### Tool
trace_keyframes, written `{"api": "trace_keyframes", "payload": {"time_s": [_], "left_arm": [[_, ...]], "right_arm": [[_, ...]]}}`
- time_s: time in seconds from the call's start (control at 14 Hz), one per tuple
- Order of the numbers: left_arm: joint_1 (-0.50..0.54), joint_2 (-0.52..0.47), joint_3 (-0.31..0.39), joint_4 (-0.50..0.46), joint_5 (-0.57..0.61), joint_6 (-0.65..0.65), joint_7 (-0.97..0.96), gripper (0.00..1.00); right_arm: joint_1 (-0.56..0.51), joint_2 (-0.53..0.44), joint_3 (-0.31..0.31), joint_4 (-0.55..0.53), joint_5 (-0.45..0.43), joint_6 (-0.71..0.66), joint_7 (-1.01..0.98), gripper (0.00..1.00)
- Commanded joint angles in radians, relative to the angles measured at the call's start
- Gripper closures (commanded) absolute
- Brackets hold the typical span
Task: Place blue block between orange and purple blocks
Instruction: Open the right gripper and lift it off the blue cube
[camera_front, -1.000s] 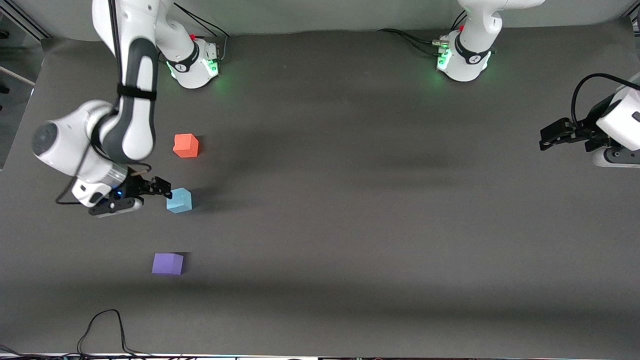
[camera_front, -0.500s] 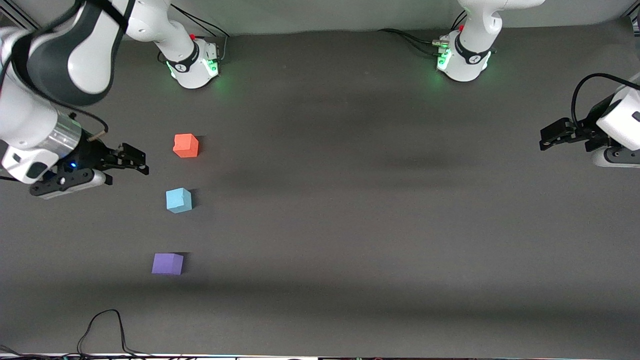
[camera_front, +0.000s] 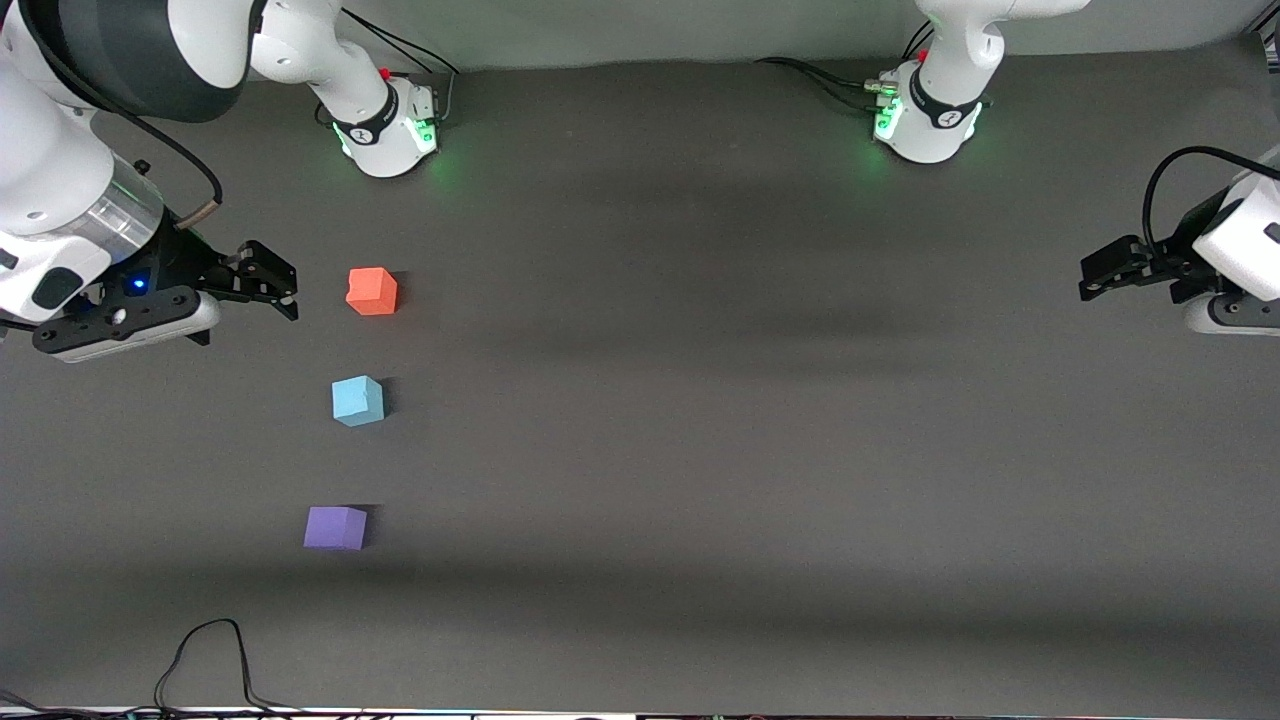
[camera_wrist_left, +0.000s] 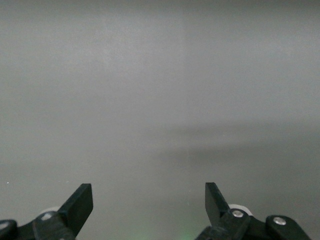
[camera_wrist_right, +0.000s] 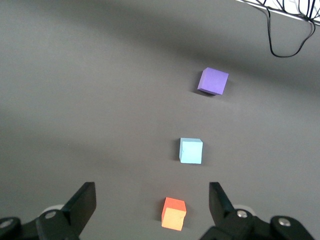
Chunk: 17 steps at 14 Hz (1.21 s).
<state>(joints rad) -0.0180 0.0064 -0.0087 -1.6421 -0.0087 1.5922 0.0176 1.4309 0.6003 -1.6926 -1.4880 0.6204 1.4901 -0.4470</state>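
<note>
Between orange block (camera_front: 372, 291) and purple block (camera_front: 335, 527) sits blue block (camera_front: 358, 400); right gripper (camera_front: 268, 283), left gripper (camera_front: 1098, 274) empty, jaws wide.

Two white arms (camera_front: 60, 150) with dark grey joint bands; black grippers (camera_front: 270, 285); silver wrist ring; green-lit bases (camera_front: 385, 125); black cables; silver finger screws (camera_wrist_right: 239, 214).

The small sky-blue cube (camera_front: 358, 401), orange-red cube (camera_front: 372, 291) and violet-purple cube (camera_front: 335, 527) look matt and foam-like, resting on a dark grey matt table surface (camera_front: 760, 420), while the white arm shells (camera_front: 60, 150) appear glossy, smooth plastic.
</note>
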Motion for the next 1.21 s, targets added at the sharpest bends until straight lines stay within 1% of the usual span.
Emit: {"api": "trace_keyframes", "payload": {"time_s": [0.0,0.29,0.36,0.43,0.5,0.71,0.86,0.93,1.07,1.14], "left_arm": [[0.001,-0.013,-0.002,-0.012,0.007,0.011,0.012,0.0],[0.001,-0.013,-0.002,-0.013,0.007,0.011,0.012,0.0],[0.001,-0.013,-0.002,-0.013,0.007,0.012,0.012,0.0],[0.001,-0.013,-0.002,-0.013,0.007,0.012,0.012,0.0],[0.001,-0.013,-0.002,-0.013,0.007,0.014,0.012,0.0],[0.001,-0.013,-0.002,-0.013,0.007,0.014,0.012,0.0],[0.001,-0.012,-0.002,-0.013,0.007,0.014,0.012,0.0],[0.001,-0.013,-0.002,-0.013,0.007,0.014,0.012,0.0],[0.001,-0.011,-0.002,-0.013,0.007,0.014,0.012,0.0],[0.001,-0.011,-0.002,-0.013,0.007,0.014,0.012,0.0]], "right_arm": [[-0.007,-0.019,-0.007,0.029,-0.024,-0.043,0.014,0.0],[-0.003,-0.019,-0.003,0.038,-0.024,-0.047,0.013,0.0],[-0.013,-0.019,0.008,0.041,-0.024,-0.068,0.014,0.0],[-0.045,-0.02,0.03,0.048,-0.024,-0.082,0.013,0.0],[-0.085,-0.033,0.063,0.057,-0.024,-0.091,0.013,0.0],[-0.242,-0.06,0.201,0.179,-0.027,-0.155,0.014,0.0],[-0.288,-0.088,0.256,0.213,-0.054,-0.168,0.027,0.0],[-0.344,-0.127,0.348,0.235,-0.1,-0.168,0.036,0.0],[-0.478,-0.23,0.593,0.264,-0.247,-0.159,0.1,0.0],[-0.547,-0.29,0.729,0.259,-0.313,-0.148,0.15,0.0]]}}
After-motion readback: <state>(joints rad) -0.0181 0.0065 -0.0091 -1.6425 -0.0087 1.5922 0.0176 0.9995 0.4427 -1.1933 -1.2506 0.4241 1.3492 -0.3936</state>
